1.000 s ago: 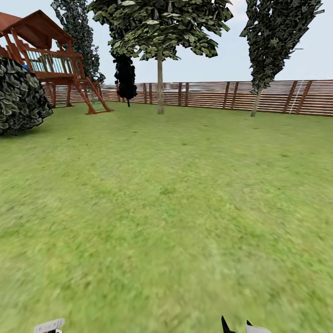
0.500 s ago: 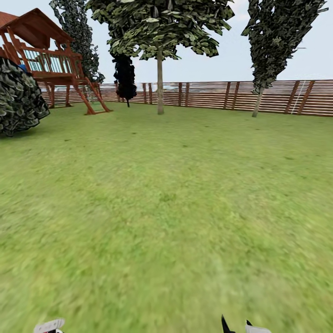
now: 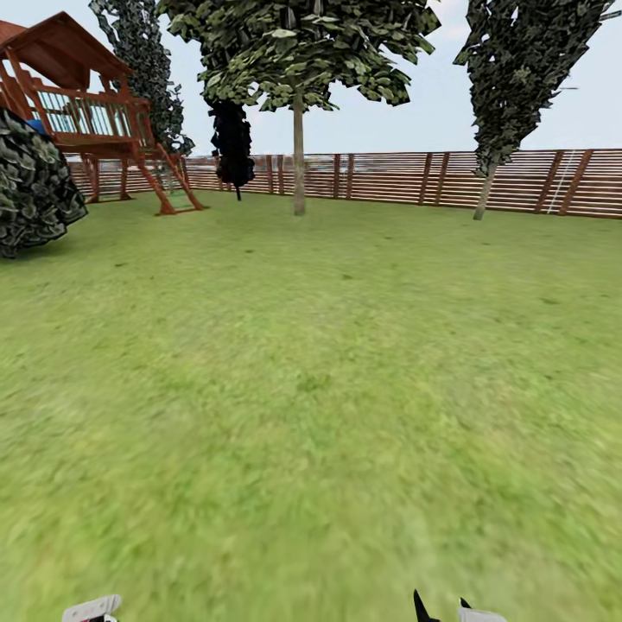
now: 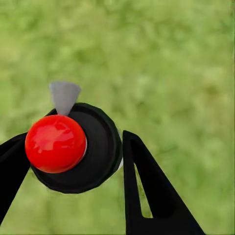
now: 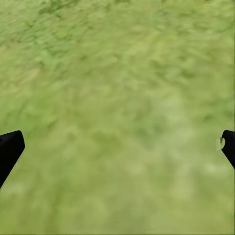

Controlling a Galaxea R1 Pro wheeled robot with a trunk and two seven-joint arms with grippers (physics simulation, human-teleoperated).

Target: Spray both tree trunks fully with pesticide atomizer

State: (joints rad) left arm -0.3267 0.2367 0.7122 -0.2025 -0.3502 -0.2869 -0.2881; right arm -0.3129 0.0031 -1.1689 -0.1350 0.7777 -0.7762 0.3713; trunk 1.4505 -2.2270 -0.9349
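Observation:
In the left wrist view my left gripper [image 4: 73,139] is shut on the pesticide atomizer [image 4: 93,161], seen end-on: a round black body, a red knob [image 4: 55,143] and a small grey nozzle [image 4: 64,96]. It hangs over blurry grass floor [image 4: 176,73]. My right gripper [image 5: 121,139] is open, black fingertips [image 5: 10,149] far apart, nothing between them, grass below. Far ahead in the head view stand two trees with pale trunks, one in the middle [image 3: 298,164] and one to the right [image 3: 482,194]. No whitish speckles show on them.
Open lawn [image 3: 328,363] stretches to a brown slatted fence [image 3: 389,177]. A round leafy bush [image 3: 34,186] and a red wooden play tower [image 3: 86,112] stand at the left. A thin black-leaved tree [image 3: 233,142] is near the fence.
The whole head view has shifted slightly: the bush and play tower slid left and the fence line barely changed, so the camera has moved. Both grippers look unchanged.

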